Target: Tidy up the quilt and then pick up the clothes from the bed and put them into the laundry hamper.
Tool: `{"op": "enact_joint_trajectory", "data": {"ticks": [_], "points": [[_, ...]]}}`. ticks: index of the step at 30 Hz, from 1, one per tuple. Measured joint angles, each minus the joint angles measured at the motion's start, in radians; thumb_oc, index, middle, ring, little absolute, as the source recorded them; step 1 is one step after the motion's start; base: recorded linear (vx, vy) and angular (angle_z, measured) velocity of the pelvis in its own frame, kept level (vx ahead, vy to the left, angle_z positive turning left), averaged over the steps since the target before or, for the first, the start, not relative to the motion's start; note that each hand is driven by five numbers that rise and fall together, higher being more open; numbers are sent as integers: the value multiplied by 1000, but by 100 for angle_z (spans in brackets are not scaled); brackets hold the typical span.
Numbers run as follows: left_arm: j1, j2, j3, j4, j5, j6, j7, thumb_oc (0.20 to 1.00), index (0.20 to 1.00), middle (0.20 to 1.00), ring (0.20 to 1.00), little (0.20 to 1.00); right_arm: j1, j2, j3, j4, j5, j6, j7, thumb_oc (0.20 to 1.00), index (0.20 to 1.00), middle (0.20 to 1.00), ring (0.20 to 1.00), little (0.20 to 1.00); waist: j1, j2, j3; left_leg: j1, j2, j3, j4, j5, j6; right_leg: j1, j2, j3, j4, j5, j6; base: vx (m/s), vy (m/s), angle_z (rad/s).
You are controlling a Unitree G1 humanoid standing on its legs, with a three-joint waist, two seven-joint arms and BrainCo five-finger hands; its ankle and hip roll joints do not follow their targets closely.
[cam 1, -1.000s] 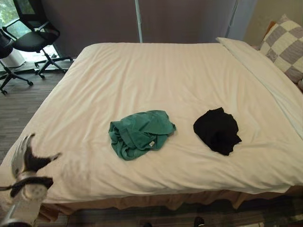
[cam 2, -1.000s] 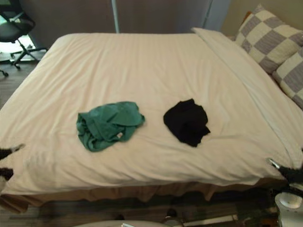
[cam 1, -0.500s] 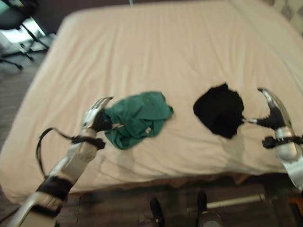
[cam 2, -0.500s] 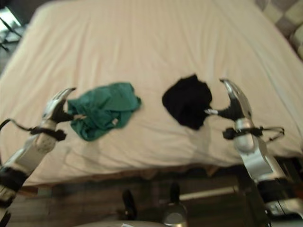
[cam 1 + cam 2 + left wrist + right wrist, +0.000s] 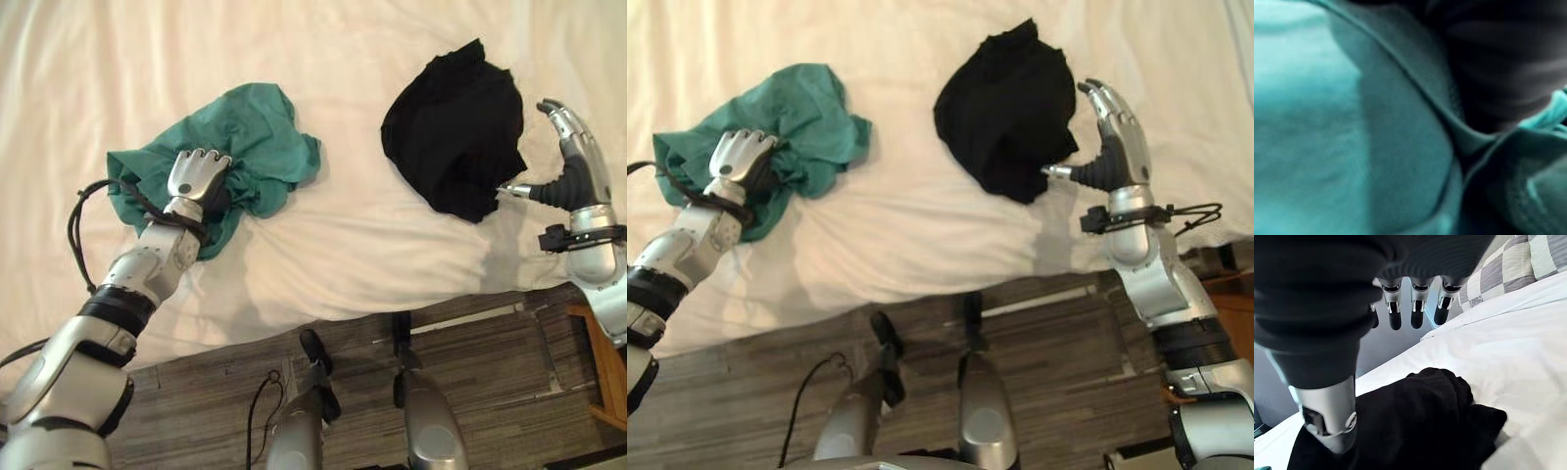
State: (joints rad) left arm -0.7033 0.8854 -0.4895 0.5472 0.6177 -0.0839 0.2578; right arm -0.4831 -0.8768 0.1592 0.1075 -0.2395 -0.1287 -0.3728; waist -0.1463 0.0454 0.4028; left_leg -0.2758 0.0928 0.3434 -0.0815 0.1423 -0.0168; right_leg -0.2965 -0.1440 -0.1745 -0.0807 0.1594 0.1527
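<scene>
Clothes lie on the smoothed quilt [image 5: 294, 245], none hampered yet. Left hand [image 5: 196, 176] presses into the green garment [image 5: 255, 137], fingers curled, seemingly gripping it. Right hand [image 5: 1112, 137] hovers open beside the black garment [image 5: 1004, 103].

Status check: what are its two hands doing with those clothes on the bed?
Left hand down on green garment, fingers curled into it. Right hand open beside black garment, not gripping. Both garments on white quilt. Nothing in the way.
</scene>
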Motion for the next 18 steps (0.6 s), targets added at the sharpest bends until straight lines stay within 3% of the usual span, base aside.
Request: {"op": "enact_joint_trajectory", "data": {"ticks": [3, 5, 10, 11, 13, 18], "points": [[93, 2, 71, -46, -31, -32, 2, 200, 200, 200, 200, 200, -81, -17, 54, 85, -15, 5, -1, 1000, 1000, 1000, 1000, 1000, 20, 8, 4, 0, 3, -2, 0, 0, 0, 2, 2, -11, 0, 0, 0, 8, -51, 2], [218, 0, 175, -131, -110, -65, 0, 200, 200, 200, 200, 200, -130, -28, 84, 167, -33, 20, 0, 1000, 1000, 1000, 1000, 1000, 34, 16, 7, 2, 3, -4, 0, 1, -1, 3, 2, -15, 0, 0, 0, 3, -59, 6], [531, -29, 350, -240, -315, -119, -44, 200, 200, 200, 200, 200, -119, -46, 81, 359, 15, 36, 15, 1000, 1000, 1000, 1000, 1000, 119, 71, 16, -6, -2, -51, 1, 1, -3, 20, -1, -54, 0, -16, -2, 52, -61, 19], [566, -35, 369, -249, -351, -120, -50, 200, 200, 200, 200, 200, -118, -46, 79, 385, 29, 39, 20, 200, 200, 200, 200, 200, 120, 76, 14, -7, -1, -58, 0, 3, -4, 25, -3, -66, 0, -16, -2, 16, -93, 32], [653, -44, 431, -257, -412, -122, -76, 200, 200, 200, 200, 200, -92, -45, 59, 427, 69, 38, 41, 200, 200, 200, 200, 200, 130, 81, 15, 1, -2, -88, 1, 7, -9, 53, -3, -95, 0, -25, -3, 37, -86, 38], [780, -184, 532, -339, -634, -119, -118, 200, 200, 200, 200, 200, 70, -6, -93, 465, 174, 43, 88, 200, 200, 200, 200, 200, 154, 79, 10, 43, -8, -165, 0, 5, -15, 144, -3, -155, 0, -59, -13, 66, -31, 46]]}}
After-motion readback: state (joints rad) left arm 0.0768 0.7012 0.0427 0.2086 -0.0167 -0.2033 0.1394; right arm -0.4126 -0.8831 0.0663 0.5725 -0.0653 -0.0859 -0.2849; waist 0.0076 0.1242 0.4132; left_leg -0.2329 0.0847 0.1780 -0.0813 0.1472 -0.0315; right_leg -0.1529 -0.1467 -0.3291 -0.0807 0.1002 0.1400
